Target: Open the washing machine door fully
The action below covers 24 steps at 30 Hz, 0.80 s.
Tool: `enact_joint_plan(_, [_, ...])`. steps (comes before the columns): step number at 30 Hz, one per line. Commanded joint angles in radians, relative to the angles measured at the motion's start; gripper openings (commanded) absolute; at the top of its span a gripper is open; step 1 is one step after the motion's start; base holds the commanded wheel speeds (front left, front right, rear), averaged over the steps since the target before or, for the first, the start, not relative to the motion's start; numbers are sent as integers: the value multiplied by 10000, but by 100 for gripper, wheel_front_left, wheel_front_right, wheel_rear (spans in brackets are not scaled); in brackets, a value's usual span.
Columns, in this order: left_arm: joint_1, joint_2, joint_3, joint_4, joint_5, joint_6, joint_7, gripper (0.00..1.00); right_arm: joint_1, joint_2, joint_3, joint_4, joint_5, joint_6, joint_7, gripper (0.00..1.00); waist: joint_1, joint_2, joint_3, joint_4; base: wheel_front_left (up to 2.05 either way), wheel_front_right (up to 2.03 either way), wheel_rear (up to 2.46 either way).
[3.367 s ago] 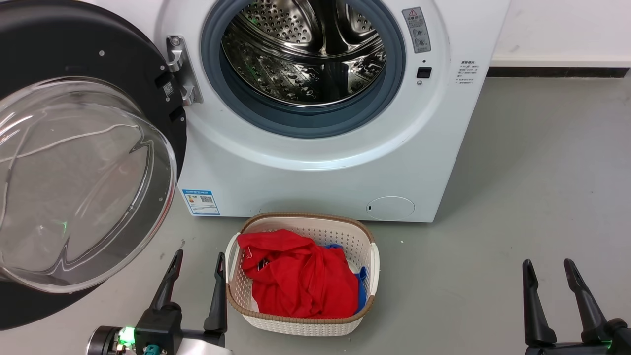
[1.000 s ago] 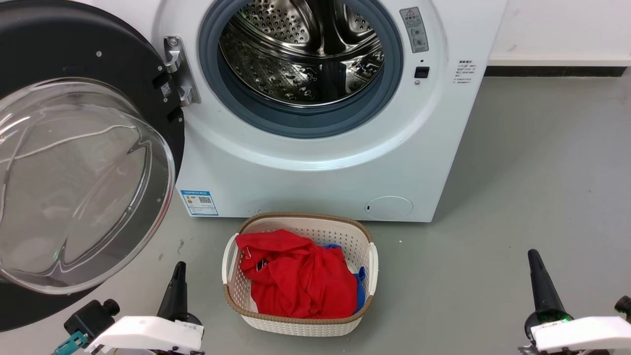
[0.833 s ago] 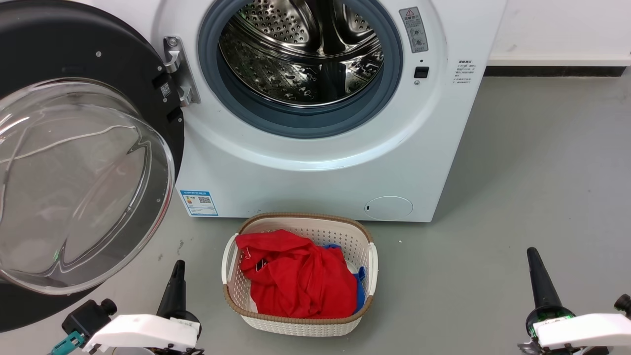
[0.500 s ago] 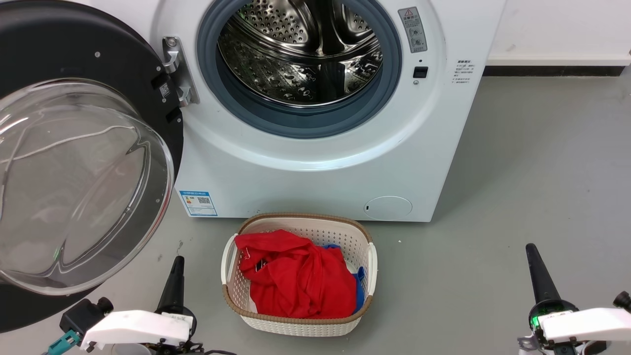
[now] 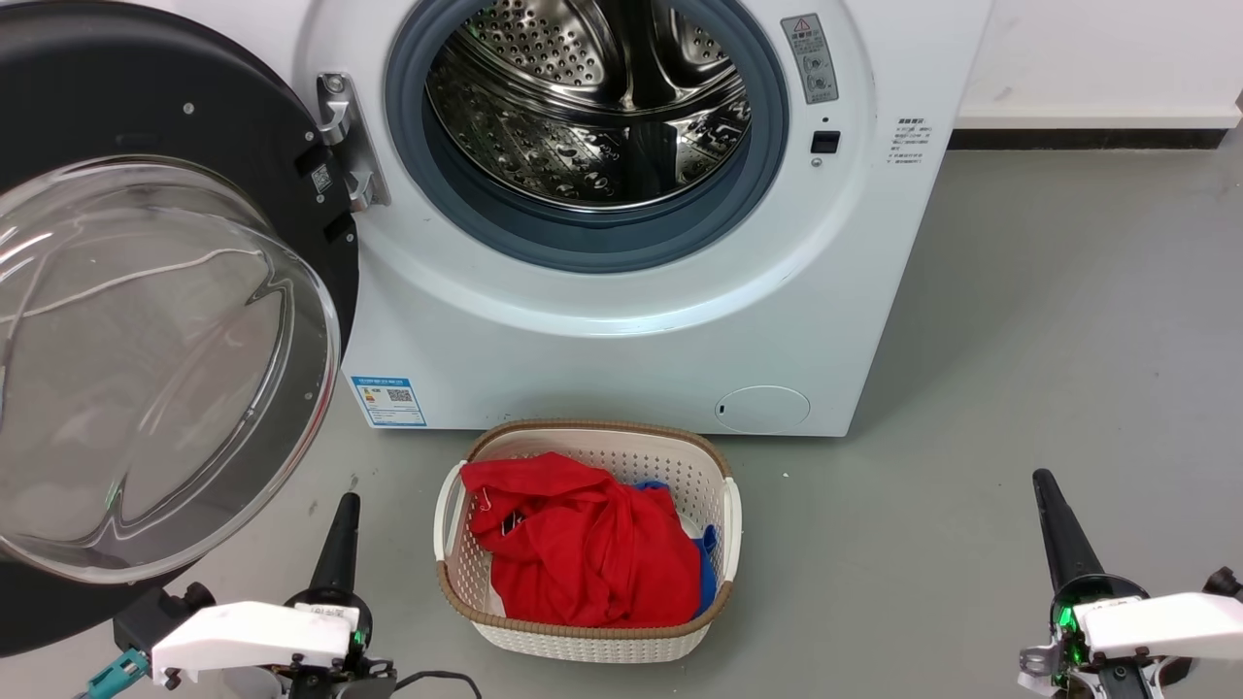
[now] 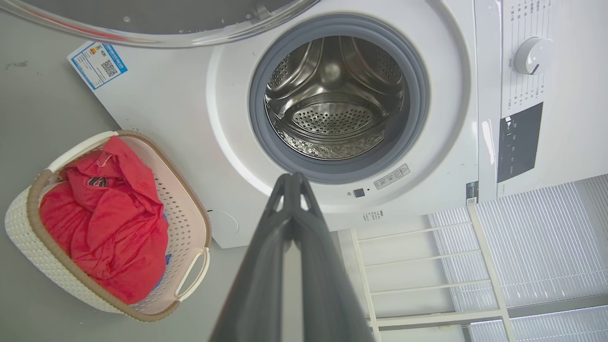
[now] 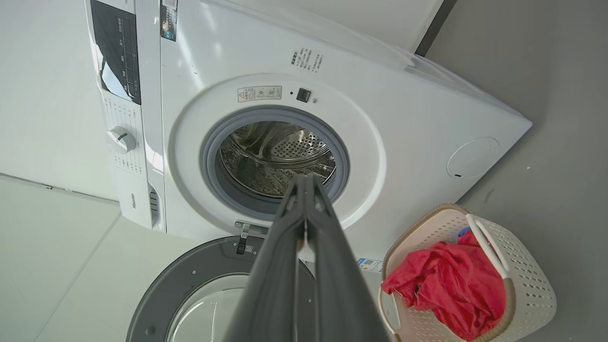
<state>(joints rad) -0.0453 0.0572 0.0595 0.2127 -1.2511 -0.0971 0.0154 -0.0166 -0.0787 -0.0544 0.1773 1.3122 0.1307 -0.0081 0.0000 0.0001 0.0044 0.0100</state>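
The white washing machine [image 5: 621, 330] stands ahead with its steel drum [image 5: 592, 97] exposed. Its washing machine door [image 5: 146, 97], a black ring with a bulging clear glass bowl, is swung out to the left on its hinge [image 5: 340, 136], facing me. My left gripper [image 5: 346, 503] is low at the left, just below and right of the door's lower edge, shut on nothing. At the lower right my right gripper [image 5: 1042, 478] is also shut and empty. In the wrist views, the left gripper [image 6: 290, 176] and right gripper [image 7: 305, 176] point at the machine, and the door [image 7: 190, 266] shows too.
A cream laundry basket [image 5: 449, 505] holding red and blue cloth sits on the grey floor right in front of the machine, between my two grippers. Open floor stretches to the right of the machine. A white rack [image 6: 418, 266] stands beside the machine.
Both grippers, open 3.4 s ago, are now shut and turned edge-on. Over the last second both tips crept slightly forward. The door has not moved.
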Motion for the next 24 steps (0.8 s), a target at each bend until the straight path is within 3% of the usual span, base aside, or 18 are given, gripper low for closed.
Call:
enact_joint_plan(1, [-219,52,43,-26,-224,-68,64,0,-270,-61,-24,1,208,0,56,0,0,-1,0,-3,0,0,0])
enact_joint_plan(24, [-497,32,296,188,-2278,-248,580,0,-691,-17,-150,401,2051,0,582,0,0,-1,-7,-55,0,0,0])
